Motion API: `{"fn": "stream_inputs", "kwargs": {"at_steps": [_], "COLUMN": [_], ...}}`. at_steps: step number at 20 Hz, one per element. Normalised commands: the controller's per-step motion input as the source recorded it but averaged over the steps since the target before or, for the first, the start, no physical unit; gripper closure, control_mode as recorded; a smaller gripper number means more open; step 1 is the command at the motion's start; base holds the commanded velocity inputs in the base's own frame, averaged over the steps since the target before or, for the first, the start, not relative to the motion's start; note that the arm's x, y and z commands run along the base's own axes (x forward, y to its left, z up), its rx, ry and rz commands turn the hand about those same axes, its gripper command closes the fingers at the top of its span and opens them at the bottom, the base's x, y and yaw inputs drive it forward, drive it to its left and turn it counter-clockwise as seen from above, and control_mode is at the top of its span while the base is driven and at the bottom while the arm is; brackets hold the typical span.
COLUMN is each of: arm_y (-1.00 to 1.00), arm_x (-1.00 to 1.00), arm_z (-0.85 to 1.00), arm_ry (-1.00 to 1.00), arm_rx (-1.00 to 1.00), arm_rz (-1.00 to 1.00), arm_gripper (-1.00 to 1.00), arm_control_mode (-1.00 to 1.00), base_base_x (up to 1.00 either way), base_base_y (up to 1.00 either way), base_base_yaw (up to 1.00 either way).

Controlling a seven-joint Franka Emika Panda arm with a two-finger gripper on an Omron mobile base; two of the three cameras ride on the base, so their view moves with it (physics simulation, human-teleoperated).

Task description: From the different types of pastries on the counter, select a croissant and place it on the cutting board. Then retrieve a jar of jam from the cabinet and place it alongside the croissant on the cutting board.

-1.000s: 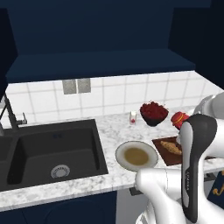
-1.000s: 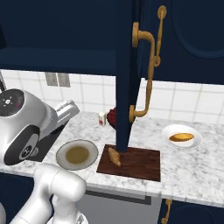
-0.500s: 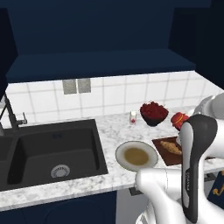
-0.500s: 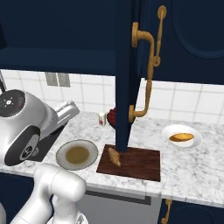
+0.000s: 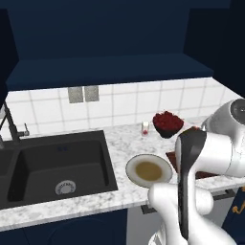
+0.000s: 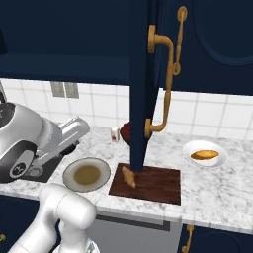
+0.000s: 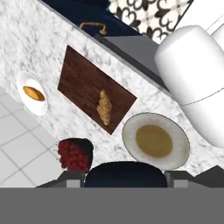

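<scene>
Golden croissant [image 7: 104, 107] flat on dark board's [image 7: 83, 83] corner.

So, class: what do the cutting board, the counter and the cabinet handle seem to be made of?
The cutting board looks like dark reddish-brown wood with a matte finish; faint grain streaks show in the hand view. The counter looks like polished stone, probably marble, judging by its white surface with grey veining. The cabinet handle looks like brass or similar metal: golden, smooth, slightly shiny. All of it is rendered, so these are appearances only.
</scene>
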Motion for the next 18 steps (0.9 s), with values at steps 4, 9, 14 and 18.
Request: {"fn": "stream_inputs", "kwargs": {"at_steps": [4,9,14,18], "arm_y": [0.0,0.0,0.0,-0.11], "arm_x": [0.14,0.11,0.15,0.29], "arm_z": [0.0,0.0,0.0,0.27], "arm_ry": [-0.04,-0.12,-0.21,-0.02], "arm_rx": [0.12,0.15,0.18,0.31], "arm_rz": [-0.49,-0.53,-0.57,-0.15], "arm_gripper": [1.0,1.0,1.0,1.0], "arm_control_mode": [-1.0,-1.0,-1.0,-1.0], "base_base_x": [0.0,0.0,0.0,0.0], "base_base_y": [0.0,0.0,0.0,0.0], "base_base_yaw": [0.0,0.0,0.0,0.0]}}
